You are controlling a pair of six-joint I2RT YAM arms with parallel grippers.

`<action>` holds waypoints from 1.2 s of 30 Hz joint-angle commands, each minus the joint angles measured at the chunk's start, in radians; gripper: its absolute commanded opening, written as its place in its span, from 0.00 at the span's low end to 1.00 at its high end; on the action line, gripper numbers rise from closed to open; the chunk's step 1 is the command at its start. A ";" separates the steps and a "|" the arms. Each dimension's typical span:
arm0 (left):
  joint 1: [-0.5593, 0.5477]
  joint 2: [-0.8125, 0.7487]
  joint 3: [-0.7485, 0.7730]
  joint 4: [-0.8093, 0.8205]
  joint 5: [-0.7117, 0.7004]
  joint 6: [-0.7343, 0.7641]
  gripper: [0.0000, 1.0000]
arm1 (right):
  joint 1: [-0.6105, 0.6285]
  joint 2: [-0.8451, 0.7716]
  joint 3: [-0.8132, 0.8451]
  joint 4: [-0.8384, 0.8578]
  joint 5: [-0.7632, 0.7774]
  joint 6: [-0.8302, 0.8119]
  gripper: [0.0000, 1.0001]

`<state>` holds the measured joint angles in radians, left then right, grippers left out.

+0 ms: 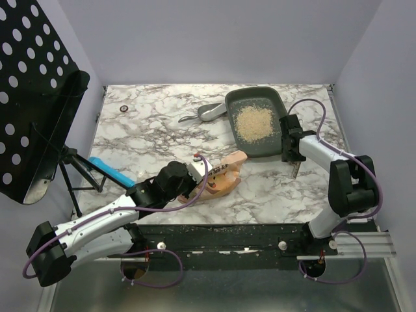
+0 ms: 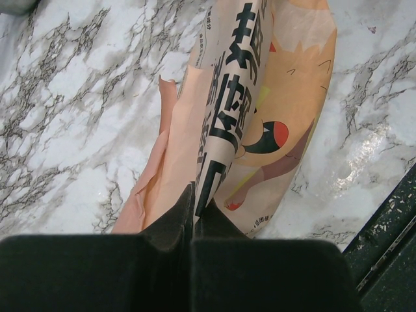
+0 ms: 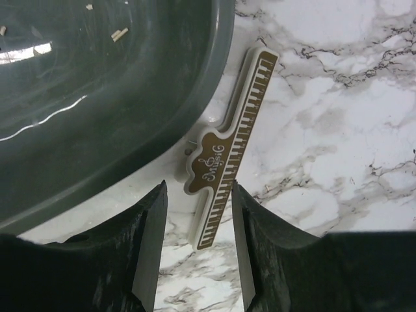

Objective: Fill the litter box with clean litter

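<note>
**kel:** Closest to the overhead cam is the black rail (image 1: pixel 227 237) that both arms are bolted to. Past it, the left gripper (image 1: pixel 198 174) is well above the marble table (image 1: pixel 156 130), holding up the orange-tan bag (image 1: pixel 224 177). Where's the box?

**rju:** Far right part of the table. The litter box (image 1: pixel 273 142) sits flat with the clean litter (image 1: pixel 254 121) heaped in its middle and a grey scoop (image 1: pixel 209 113) just beside its left rim. The right gripper (image 1: pixel 296 170) hangs off the box's right side, pointing down.

**kel:** Left wrist cam: the fingers are pinched fully together on the bag's edge, and the bag is held over the marble with its printed side up.

**rju:** Right wrist cam: the jaws are roughly half spread, straddling a brown piano-key clip (image 3: pixel 227 149) lying flat just beside the box's rim. Can't tell whether the pads actually touch it. A couple of stray grains lie on the box floor.
</note>
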<state>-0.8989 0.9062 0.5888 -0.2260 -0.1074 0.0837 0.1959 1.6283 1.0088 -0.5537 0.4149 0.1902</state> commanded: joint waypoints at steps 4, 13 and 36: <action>0.000 -0.030 0.029 0.096 -0.060 0.019 0.00 | -0.018 0.053 0.034 0.046 0.032 0.002 0.51; 0.000 -0.026 0.026 0.097 -0.058 0.019 0.00 | -0.026 0.090 0.024 0.066 0.029 0.009 0.46; -0.005 -0.033 0.026 0.096 -0.060 0.031 0.16 | -0.027 0.021 0.016 0.035 0.051 0.006 0.00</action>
<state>-0.8989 0.9062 0.5888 -0.2260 -0.1081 0.0925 0.1749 1.7061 1.0313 -0.5121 0.4686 0.1822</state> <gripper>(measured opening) 0.052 0.197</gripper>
